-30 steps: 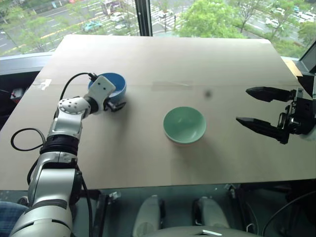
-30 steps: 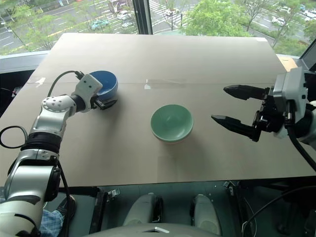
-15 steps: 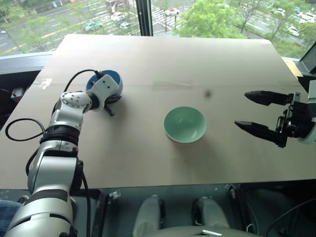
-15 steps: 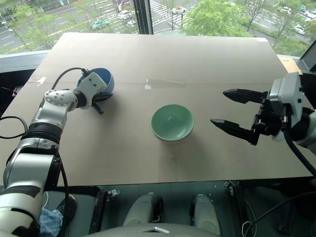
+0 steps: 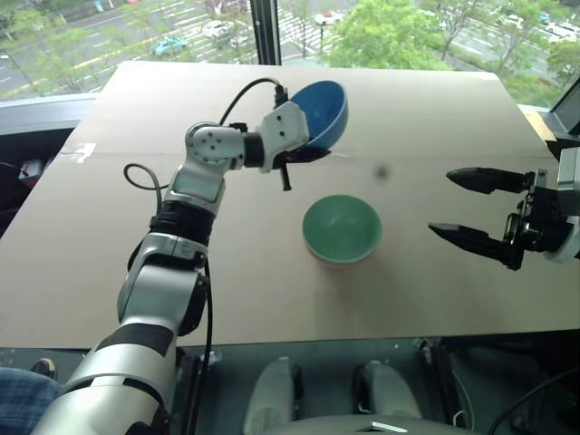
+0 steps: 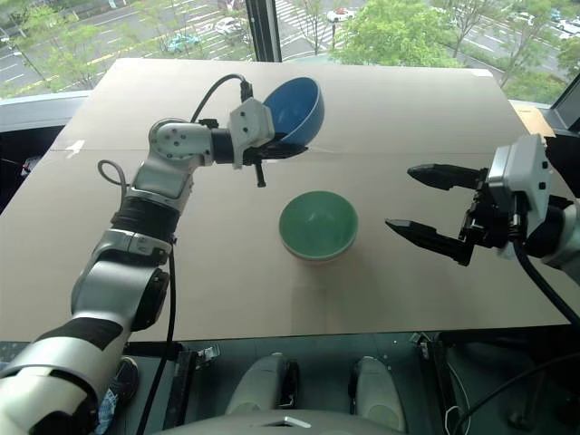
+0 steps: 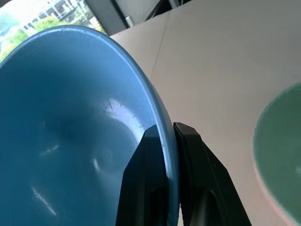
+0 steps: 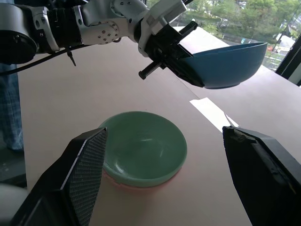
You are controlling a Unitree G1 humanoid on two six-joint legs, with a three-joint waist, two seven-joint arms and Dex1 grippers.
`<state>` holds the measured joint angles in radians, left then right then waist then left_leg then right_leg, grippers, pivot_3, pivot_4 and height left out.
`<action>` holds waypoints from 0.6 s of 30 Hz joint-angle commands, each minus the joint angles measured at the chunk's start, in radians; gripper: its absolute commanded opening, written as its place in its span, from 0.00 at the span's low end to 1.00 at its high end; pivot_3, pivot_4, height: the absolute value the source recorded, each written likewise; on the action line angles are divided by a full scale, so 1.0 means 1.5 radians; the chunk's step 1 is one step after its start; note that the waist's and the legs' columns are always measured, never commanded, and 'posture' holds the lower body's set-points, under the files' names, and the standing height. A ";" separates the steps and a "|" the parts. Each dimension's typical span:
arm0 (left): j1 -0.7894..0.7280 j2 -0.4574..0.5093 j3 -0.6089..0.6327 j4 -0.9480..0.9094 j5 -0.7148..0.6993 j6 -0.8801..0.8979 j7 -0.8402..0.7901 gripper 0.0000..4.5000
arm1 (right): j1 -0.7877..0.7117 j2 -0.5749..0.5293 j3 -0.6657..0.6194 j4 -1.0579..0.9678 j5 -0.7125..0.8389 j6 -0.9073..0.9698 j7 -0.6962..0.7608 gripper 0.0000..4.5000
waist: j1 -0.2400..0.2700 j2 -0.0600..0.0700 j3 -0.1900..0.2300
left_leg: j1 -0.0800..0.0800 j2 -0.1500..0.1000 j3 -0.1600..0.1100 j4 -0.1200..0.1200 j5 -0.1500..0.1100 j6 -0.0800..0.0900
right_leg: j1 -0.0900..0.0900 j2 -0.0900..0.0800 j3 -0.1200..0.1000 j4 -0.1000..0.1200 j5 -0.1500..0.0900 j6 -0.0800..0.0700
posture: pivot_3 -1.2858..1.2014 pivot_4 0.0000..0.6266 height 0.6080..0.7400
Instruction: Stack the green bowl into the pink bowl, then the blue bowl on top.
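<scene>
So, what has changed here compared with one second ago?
The left gripper closed on the blue bowl's rim, lifted it off the table and carried it right, toward the green bowl. The green bowl in the pink bowl and the open right gripper stayed put.

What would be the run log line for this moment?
left gripper: shut on blue bowl rim, lifted | green bowl: nested in pink bowl | right gripper: open

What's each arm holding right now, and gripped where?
Left gripper holds the blue bowl by its rim, one finger inside the wall, one outside. Right gripper holds nothing, jaws open.
</scene>
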<state>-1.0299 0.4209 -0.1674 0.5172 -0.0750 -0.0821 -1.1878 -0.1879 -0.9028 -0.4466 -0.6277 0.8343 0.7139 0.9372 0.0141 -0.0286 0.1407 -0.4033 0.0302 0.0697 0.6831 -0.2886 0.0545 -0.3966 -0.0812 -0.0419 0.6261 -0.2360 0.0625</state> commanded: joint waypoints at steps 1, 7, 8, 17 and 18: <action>0.011 -0.008 -0.024 -0.128 -0.056 0.061 -0.069 0.01 | 0.001 -0.014 -0.009 -0.007 0.000 -0.017 -0.005 0.91 | -0.001 0.000 0.000 | 0.000 0.000 0.000 0.000 0.000 0.000 | 0.000 0.000 0.000 0.000 0.000 0.000 | 0.52 0.24 0.99; 0.049 0.038 -0.072 -0.235 -0.090 0.081 -0.199 0.01 | 0.008 -0.024 -0.010 -0.013 0.002 -0.019 -0.012 0.91 | -0.001 0.001 0.000 | 0.003 0.001 0.001 0.000 0.000 0.000 | 0.001 0.001 0.002 0.001 0.000 0.000 | 0.52 0.24 0.99; 0.055 0.053 -0.077 -0.245 -0.092 0.080 -0.221 0.01 | 0.010 -0.024 -0.013 -0.015 0.004 -0.019 -0.014 0.91 | 0.000 0.001 0.000 | 0.003 0.001 0.001 0.000 0.000 0.000 | 0.001 0.001 0.002 0.001 0.000 0.000 | 0.52 0.24 0.99; 0.067 0.119 -0.108 -0.273 -0.155 0.099 -0.284 0.01 | 0.025 -0.026 -0.015 -0.025 0.007 -0.024 -0.030 0.91 | 0.004 0.001 0.000 | 0.002 0.002 0.001 0.001 0.000 0.000 | 0.001 0.001 0.002 0.000 0.000 0.000 | 0.52 0.24 0.99; 0.066 0.118 -0.108 -0.272 -0.159 0.095 -0.284 0.01 | 0.025 -0.026 -0.015 -0.026 0.008 -0.024 -0.031 0.91 | 0.004 0.001 0.000 | 0.002 0.003 0.001 0.001 0.000 0.000 | 0.001 0.001 0.002 0.000 0.000 0.000 | 0.52 0.24 0.99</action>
<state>-0.9244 0.5955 -0.3316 0.1546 -0.2746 0.0625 -1.6104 -0.1478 -0.9270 -0.4412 -0.6422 0.8354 0.6955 0.8983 0.0195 -0.0277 0.1407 -0.4007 0.0341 0.0711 0.6847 -0.2890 0.0552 -0.3958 -0.0800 -0.0382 0.6262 -0.2362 0.0624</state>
